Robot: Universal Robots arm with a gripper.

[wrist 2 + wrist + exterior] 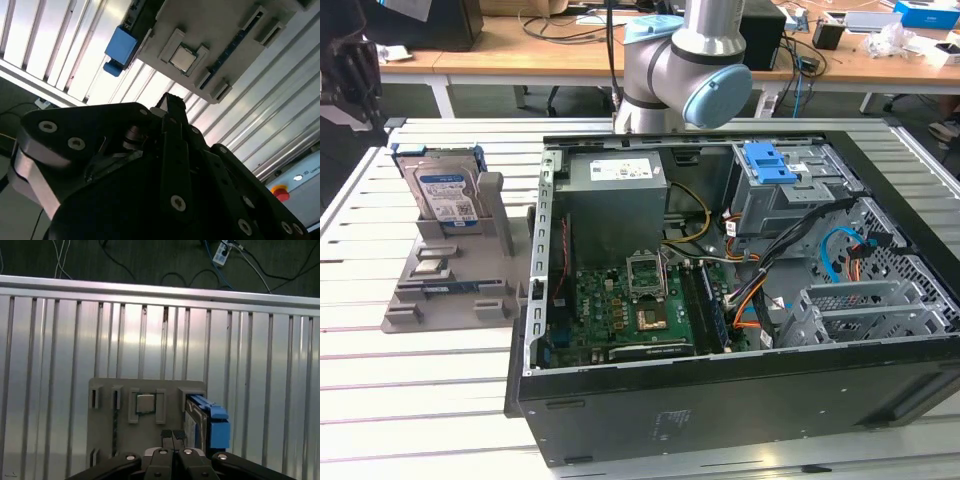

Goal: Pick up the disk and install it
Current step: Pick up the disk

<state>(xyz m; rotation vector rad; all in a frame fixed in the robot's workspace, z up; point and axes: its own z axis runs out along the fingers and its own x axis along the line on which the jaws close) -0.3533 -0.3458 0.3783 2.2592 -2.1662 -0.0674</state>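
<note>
The disk [445, 195] stands upright in a slot of the grey holder [450, 290] on the slatted table, on the exterior view's left of the open computer case [650, 420]. It is silver with a blue-and-white label and blue rails. In the first wrist view my gripper [173, 435] hangs above the holder [110, 415], fingers shut together with nothing between them, just beside the disk [192, 422]. The second wrist view shows the gripper [172, 102] over the table, with the disk's blue rail [120, 47] and the holder [210, 30] beyond it.
Inside the case sit a grey power-supply box [615, 180], the motherboard [630, 310] and a grey drive cage with a blue latch [770, 165]. A small chip [145, 403] rests in the holder. A red button [280, 191] sits near the table edge. Desks stand behind.
</note>
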